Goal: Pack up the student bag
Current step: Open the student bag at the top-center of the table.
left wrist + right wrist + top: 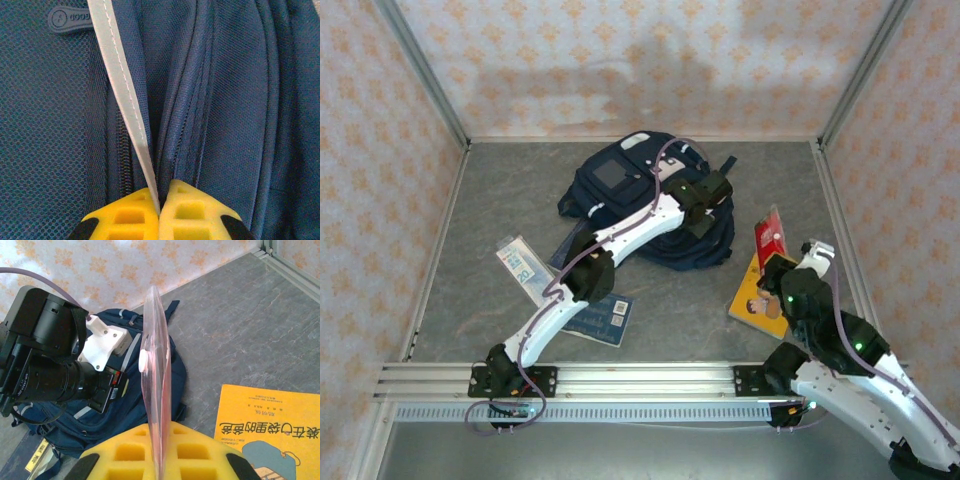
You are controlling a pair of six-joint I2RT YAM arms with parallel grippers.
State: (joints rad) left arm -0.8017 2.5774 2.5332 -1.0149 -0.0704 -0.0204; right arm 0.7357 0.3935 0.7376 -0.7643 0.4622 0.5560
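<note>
The navy-blue student bag [620,190] lies at the middle back of the table, its grey patch facing up. My left gripper [705,205] presses on the bag's right side, shut on the bag's white stripe trim [125,95] beside a zipper [122,155]. My right gripper [782,268] sits to the right of the bag, shut on a thin red transparent pouch [157,385] held upright on edge, with a white snap button on it. The pouch [770,237] stands above a yellow book [757,295]. The bag [100,405] and the left arm's wrist [55,357] fill the left of the right wrist view.
A yellow book [267,425] with black characters lies on the table under the right arm. A blue booklet [603,318] and a light-blue card [523,268] lie left of centre near the left arm. Patterned walls enclose the table; a metal rail [640,380] runs along the near edge.
</note>
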